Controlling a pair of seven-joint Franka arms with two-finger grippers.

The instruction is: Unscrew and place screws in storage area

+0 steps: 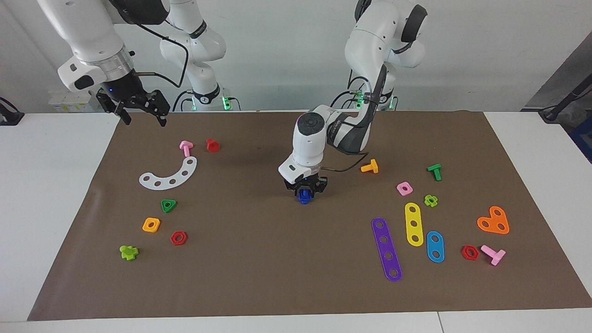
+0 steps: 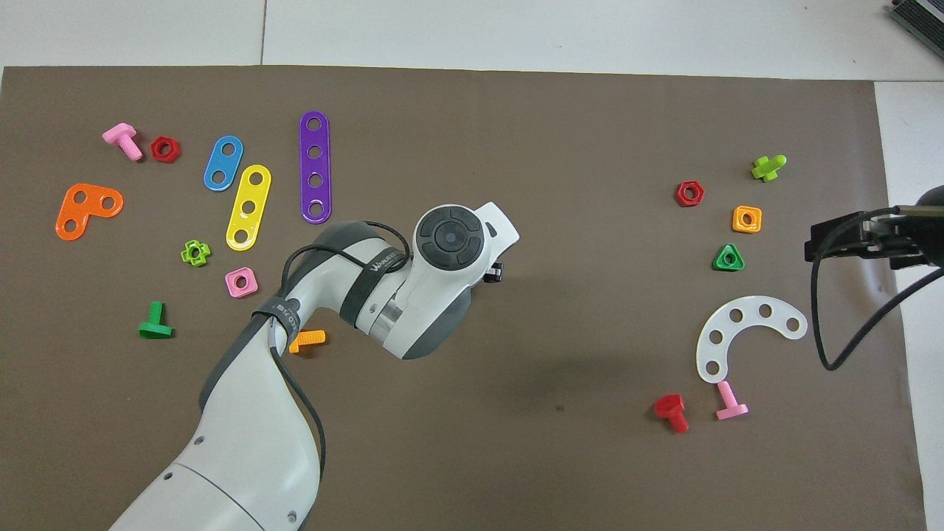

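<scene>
At mid-mat, the dark-blue screw (image 1: 304,196) stands upright.

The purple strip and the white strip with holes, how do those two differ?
The purple strip is straight, while the white strip curves in an arc. The purple strip has four holes; the white strip has five. The purple strip lies toward the left arm's end of the mat, beside a yellow strip; the white strip lies toward the right arm's end, next to a pink bolt. Both lie flat on the brown mat, untouched by either gripper.
</scene>
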